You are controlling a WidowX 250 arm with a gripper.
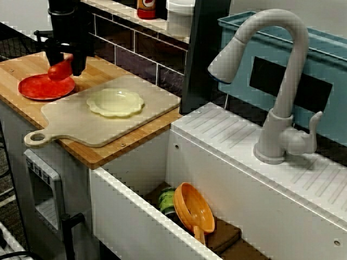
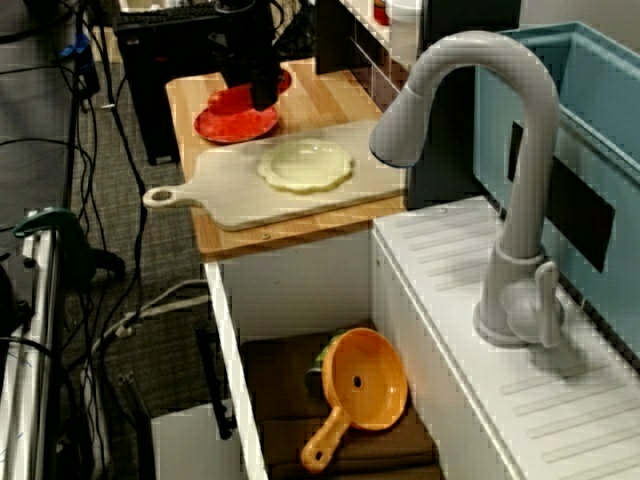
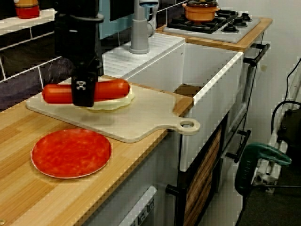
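My black gripper (image 3: 84, 95) is shut on the middle of a red sausage (image 3: 109, 89), which it holds level in the air. In the view facing the counter the gripper (image 1: 64, 67) and the sausage (image 1: 58, 70) hang over the far edge of a red plate (image 1: 44, 88) on the wooden counter. The high view over the sink shows the gripper (image 2: 262, 95) above the same red plate (image 2: 235, 122). A pale yellow scalloped plate (image 1: 115, 102) lies empty on a beige cutting board (image 1: 81, 127) right of the red plate. In the low view along the counter this plate (image 3: 121, 100) sits just behind the sausage.
A grey faucet (image 1: 277, 81) stands on the white ribbed sink deck (image 1: 233, 146). In the sink lie an orange pan (image 1: 193, 208) and a green can (image 1: 167, 199). A dark tiled backsplash (image 1: 135, 57) runs behind the counter. A stove with an orange pot (image 3: 201, 10) is beyond the sink.
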